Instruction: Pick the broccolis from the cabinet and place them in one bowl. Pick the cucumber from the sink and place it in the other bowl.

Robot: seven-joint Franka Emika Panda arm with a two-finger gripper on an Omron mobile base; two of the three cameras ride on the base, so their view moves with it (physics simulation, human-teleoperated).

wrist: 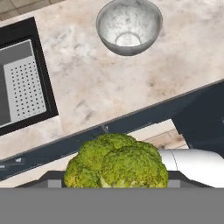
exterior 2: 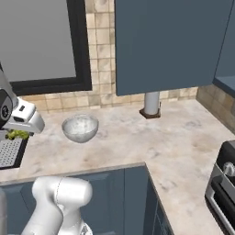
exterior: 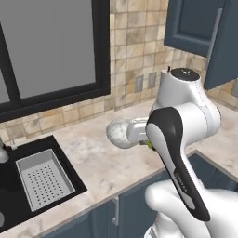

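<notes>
One broccoli floret sits between the gripper's fingers in the hand view, bumpy and yellow-green, covering the fingertips themselves. The claw is clenched on this floret and holds it clear of the counter. In the right base view the same floret shows as a small green patch under the white hand, above the counter's front edge near the sink's perforated tray. In the left base view only a sliver of green shows beside the dark forearm.

The pale glassy bowl stands upright on the marble counter, apart from the floret, toward the tiled wall. Its inside appears bare. In the left base view the bowl lies just beyond the hand; in the right base view it stands to the right of the hand.

The black sink with its grey tray lies to the left of the bowl. The wall cabinet hangs above the counter with one door swung open. A grey cylinder on a dark base stands against the backsplash below the cabinet.
</notes>
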